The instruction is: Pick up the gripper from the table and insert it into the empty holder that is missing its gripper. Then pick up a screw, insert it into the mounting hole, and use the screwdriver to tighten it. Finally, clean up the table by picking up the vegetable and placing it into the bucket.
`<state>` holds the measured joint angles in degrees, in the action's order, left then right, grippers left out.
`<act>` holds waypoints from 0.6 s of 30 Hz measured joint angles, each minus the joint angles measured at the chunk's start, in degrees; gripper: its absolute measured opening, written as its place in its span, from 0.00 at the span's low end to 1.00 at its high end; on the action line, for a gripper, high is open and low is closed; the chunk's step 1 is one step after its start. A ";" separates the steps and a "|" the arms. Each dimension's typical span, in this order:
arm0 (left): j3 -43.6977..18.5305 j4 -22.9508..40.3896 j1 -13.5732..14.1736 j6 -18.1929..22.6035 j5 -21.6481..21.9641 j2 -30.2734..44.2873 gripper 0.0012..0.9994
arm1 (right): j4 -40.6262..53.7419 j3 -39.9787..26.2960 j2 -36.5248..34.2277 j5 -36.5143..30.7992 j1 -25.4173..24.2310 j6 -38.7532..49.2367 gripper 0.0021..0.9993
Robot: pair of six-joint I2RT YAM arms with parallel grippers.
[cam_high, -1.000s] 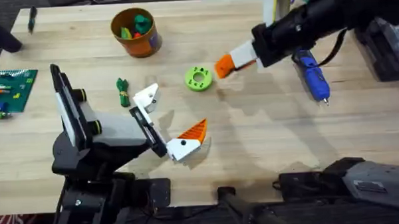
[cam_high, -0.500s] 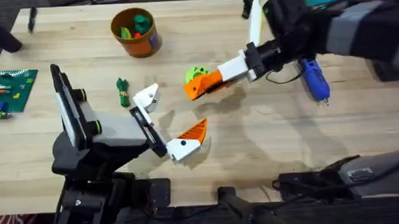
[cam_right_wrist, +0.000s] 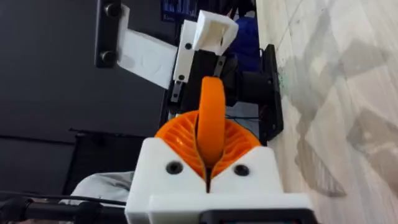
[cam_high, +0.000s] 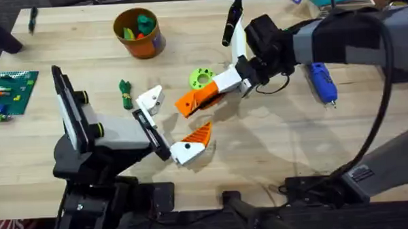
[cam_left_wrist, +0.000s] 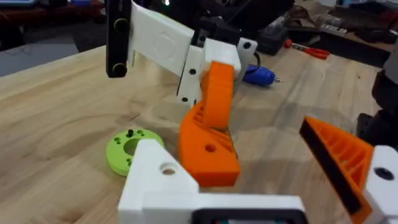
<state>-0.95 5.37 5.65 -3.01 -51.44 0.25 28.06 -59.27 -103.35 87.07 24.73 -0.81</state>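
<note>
I have the gripper clamped edge-on in my right end effector, just above the bench, near the bare holder on the left end effector, whose fingers stand wide apart. It looks light, stiff and ribbed, so gripping the flat sides suits it and shouldn't slip.

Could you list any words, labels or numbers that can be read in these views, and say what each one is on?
Only one can be read, in part.
Blue label on the bucket: too small to read.
Red patch with pale letters at the overhead view's lower left corner: cut off, reads about "SIZZ".
Green board at the table's left edge: markings too small.
</note>
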 joint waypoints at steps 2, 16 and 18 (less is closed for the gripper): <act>0.00 0.00 0.00 0.00 0.00 0.01 0.99 | -1.12 0.00 -0.02 0.06 0.13 -0.62 0.01; 0.00 0.00 0.00 0.00 0.00 0.02 0.99 | -20.43 0.07 -2.78 0.19 3.08 -14.99 0.01; 0.00 0.01 0.00 0.00 0.00 0.01 0.99 | -23.04 0.07 -2.78 0.19 3.53 -17.52 0.01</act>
<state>-0.95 5.38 5.65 -3.01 -51.44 0.26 5.02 -59.20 -106.13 87.25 28.26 -18.33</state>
